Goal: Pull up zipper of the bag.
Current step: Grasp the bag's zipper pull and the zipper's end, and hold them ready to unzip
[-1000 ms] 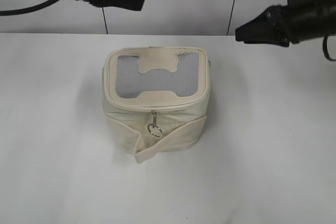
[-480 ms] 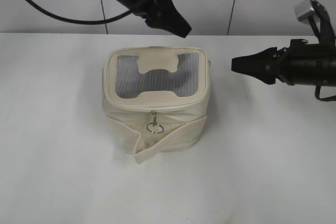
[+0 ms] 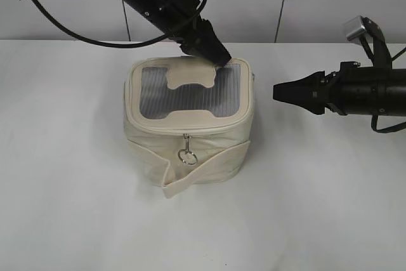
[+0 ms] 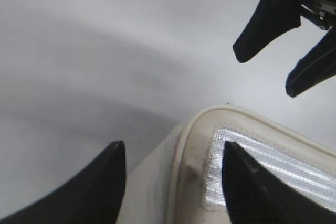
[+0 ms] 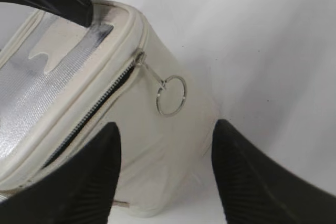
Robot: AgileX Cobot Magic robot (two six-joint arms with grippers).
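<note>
A: State the position of the bag (image 3: 189,130).

B: The cream fabric bag stands upright near the middle of the white table (image 3: 63,207). Its grey mesh lid panel (image 3: 190,96) faces up, and cream patches reach into it from the rear and front edges. A wide cream strap (image 3: 209,168) wraps the lower body.

A: State the position of the zipper (image 5: 89,114).

B: The track runs round the lid rim. In the right wrist view a stretch of dark teeth lies parted below the rim, ending at a silver slider (image 5: 139,57) at the lid corner. A round ring pull (image 5: 171,95) hangs from that slider against the bag's side wall. In the exterior view a second slider and ring (image 3: 186,155) hang at the centre of the front face, just above the strap.

A: Left gripper (image 3: 216,56)?

B: It reaches in from the upper left, its tip over the rear right part of the lid. In the left wrist view its fingers (image 4: 247,187) are spread, one over the mesh and one outside the bag corner. They grasp nothing.

A: Right gripper (image 3: 282,91)?

B: It is held level to the right of the bag, apart from it, tip pointing at the bag's right side. Its fingers (image 5: 79,182) are parted and empty, with the ring pull seen between them.
</note>
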